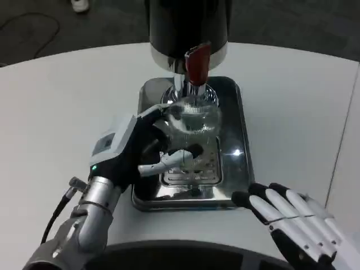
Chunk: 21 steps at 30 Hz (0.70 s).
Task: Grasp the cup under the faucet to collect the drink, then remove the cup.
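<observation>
Head view's got the left hand (132, 149) wrapped around the clear cup (193, 121) under the red faucet lever (197, 63), over the drip tray (239, 140). Right hand (295, 222) rests flat nearby, fingers loose, holding nothing.

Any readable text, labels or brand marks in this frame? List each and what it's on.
None readable.
Left hand: a grey patch on its white back, too blurred to tell if it is text.
Dispenser, red tap lever, clear cup, drip tray: no markings visible.
</observation>
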{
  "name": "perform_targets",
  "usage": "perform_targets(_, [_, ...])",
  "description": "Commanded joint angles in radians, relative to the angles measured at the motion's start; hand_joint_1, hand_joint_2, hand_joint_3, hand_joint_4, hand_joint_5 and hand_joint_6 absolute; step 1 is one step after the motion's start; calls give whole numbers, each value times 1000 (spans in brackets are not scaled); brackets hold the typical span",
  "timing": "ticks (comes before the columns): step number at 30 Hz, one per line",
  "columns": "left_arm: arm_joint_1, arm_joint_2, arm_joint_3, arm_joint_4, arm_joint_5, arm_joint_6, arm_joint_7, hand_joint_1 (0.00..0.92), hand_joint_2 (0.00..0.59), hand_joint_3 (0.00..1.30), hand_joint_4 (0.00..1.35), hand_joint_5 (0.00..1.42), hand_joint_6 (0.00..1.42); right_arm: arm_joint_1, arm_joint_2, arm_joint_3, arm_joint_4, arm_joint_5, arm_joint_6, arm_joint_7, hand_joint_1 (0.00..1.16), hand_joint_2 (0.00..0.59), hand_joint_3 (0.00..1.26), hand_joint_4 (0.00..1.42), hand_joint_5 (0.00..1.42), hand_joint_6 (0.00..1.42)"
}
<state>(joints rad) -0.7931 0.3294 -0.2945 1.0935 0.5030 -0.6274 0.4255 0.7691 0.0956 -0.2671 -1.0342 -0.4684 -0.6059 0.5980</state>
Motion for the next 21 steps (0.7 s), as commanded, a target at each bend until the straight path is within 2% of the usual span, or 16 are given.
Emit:
perform_targets(1, [37,6,-5,26,3,26,-33,348,155,318,230,469,428,98,75,9,-13,-8,16,-14,573,429,93,32,0,0])
perform_targets(4, [37,8,-1,28,0,23,-37,336,150,276,155,384,388,94,76,16,-13,-13,23,-16,571,429,93,32,0,0])
perform_targets(13, [64,15,16,13,-8,-4,-9,331,136,281,154,375,382,87,72,35,-13,-27,35,-22,572,432,93,40,0,0])
perform_targets(18, [82,20,30,2,-19,-12,-5,250,54,248,129,368,353,83,71,44,-13,-36,40,-24,570,430,98,42,0,0])
perform_targets(21, [98,26,41,-10,-28,-23,-9,221,39,220,100,349,332,78,72,58,-13,-49,47,-23,572,432,101,42,0,0])
